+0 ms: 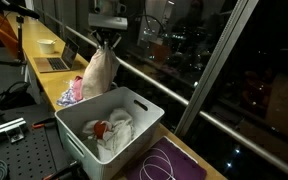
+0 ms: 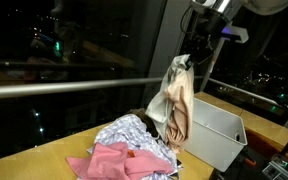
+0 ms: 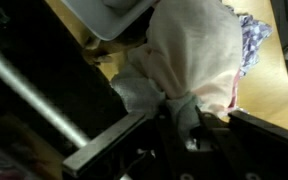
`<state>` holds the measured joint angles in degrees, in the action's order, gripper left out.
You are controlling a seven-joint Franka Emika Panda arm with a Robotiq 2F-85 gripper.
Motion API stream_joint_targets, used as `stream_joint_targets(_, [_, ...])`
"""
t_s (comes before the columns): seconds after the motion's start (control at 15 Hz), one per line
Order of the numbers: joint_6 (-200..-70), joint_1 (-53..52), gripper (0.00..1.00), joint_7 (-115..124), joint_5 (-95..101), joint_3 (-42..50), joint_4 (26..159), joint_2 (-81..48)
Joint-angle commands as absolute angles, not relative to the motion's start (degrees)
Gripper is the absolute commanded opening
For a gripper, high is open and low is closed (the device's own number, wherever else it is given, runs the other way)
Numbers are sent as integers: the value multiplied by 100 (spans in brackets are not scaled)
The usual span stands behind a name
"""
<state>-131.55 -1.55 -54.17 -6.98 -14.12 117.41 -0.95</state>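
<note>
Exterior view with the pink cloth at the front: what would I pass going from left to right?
Left to right: pink cloth → cream cloth hanging from the end effector → white bin. The patterned cloth is overlapped by the pink one, so it is left out.

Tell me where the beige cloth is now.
In both exterior views the beige cloth hangs from the gripper, above the clothes pile beside the white bin.

I see the cloth [image 1: 99, 72] hanging from the gripper [image 1: 106, 40], above the clothes pile [image 2: 124, 152] on the table [image 2: 34, 160]. The bin [image 1: 144, 130] sits just beside that pile, with more laundry [image 1: 112, 128] in it.
</note>
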Motion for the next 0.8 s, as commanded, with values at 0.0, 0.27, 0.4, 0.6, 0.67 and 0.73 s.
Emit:
stream_joint_targets(0.0, [-12607, -215, 5, -5457, -704, -895, 11278, 517])
stream_joint_targets(0.27, [-11895, -111, 5, -5497, -600, -287, 10397, 772])
stream_joint_targets(0.4, [-11504, -25, 5, -5645, -677, 59, 9918, 787])
stream_joint_targets(0.6, [-11144, 157, 5, -5925, -745, 506, 9435, 650])
stream_joint_targets(0.67, [-11115, 213, 5, -5993, -778, 622, 9389, 618])
stream_joint_targets(0.73, [-11065, 267, 5, -6061, -805, 716, 9319, 576])
